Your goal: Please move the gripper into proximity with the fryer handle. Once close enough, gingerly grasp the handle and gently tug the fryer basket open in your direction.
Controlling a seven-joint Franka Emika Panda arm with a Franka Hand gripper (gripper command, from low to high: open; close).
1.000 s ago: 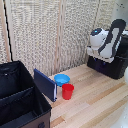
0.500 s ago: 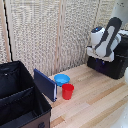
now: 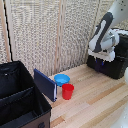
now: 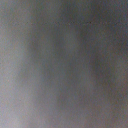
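In the exterior view my white arm (image 3: 103, 34) bends down over the black fryer (image 3: 116, 64) at that view's right. The gripper (image 3: 102, 61) hangs at the fryer's front face, level with the fryer basket (image 3: 111, 69), the dark lower part of the box. Its blue-tipped fingers stand partly apart. I cannot make out the fryer handle; the gripper covers that spot. The wrist view is a grey blur with no readable shape.
A large black fabric crate (image 3: 20, 100) fills the exterior view's lower left. Beside it a dark blue panel (image 3: 45, 84) leans upright, with a blue bowl (image 3: 62, 79) and a red cup (image 3: 68, 91) on the wooden surface (image 3: 95, 100). A woven screen (image 3: 45, 35) backs everything.
The arm stays low at the fryer's front but has visibly turned. The crate, panel, bowl and cup have not moved.
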